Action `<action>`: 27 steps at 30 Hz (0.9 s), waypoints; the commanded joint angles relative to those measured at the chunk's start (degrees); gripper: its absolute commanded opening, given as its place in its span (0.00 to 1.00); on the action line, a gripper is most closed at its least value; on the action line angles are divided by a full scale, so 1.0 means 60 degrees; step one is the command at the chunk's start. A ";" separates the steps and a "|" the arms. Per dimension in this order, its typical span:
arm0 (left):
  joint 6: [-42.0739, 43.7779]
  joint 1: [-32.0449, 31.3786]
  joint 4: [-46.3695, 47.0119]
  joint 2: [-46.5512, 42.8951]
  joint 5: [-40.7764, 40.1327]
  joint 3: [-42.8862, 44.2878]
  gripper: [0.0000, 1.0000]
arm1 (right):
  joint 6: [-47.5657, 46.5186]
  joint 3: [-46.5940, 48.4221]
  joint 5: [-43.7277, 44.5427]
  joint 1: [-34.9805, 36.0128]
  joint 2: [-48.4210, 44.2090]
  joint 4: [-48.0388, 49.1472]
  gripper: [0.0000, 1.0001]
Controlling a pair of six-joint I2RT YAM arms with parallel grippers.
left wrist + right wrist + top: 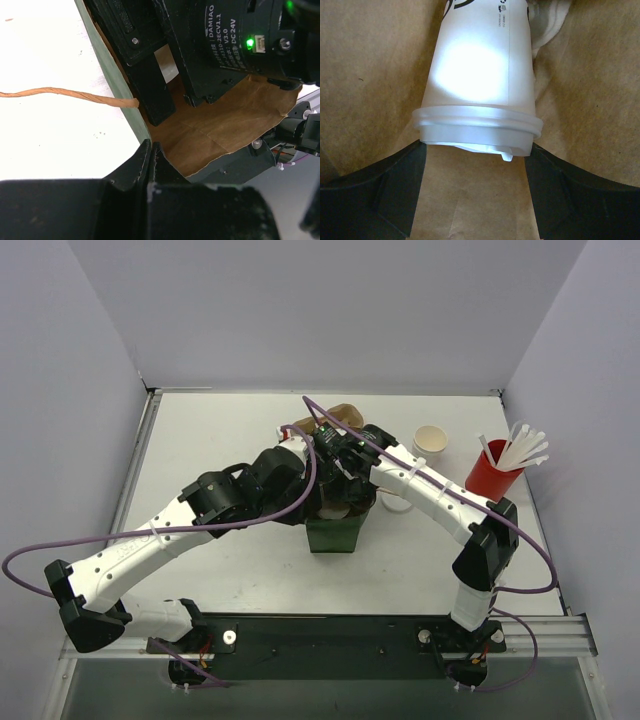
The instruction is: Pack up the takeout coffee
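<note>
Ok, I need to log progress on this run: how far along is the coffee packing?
Nearly there. Done: the lid is on the cup, and the cup is down inside the bag, brown paper all round it. In hand: the right gripper grips the cup at the lid, while the left gripper pinches the bag's rim open. Left: let go and draw the right arm out.

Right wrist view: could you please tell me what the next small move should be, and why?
Probably ease the takeout coffee a little lower before letting go: the right fingers grip its lid inside the bag, the left fingers pinch the rim open, and no resting contact shows.
</note>
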 commanded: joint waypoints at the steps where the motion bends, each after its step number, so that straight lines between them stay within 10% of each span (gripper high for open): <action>1: -0.0063 -0.0037 0.0335 -0.0204 0.0083 -0.0010 0.00 | -0.0022 -0.0094 0.0101 -0.0021 0.0095 -0.0236 0.60; 27: 0.0815 -0.0051 0.0511 -0.0468 -0.0224 -0.0230 0.00 | 0.0081 -0.0094 0.0380 0.0038 -0.0051 -0.0046 0.61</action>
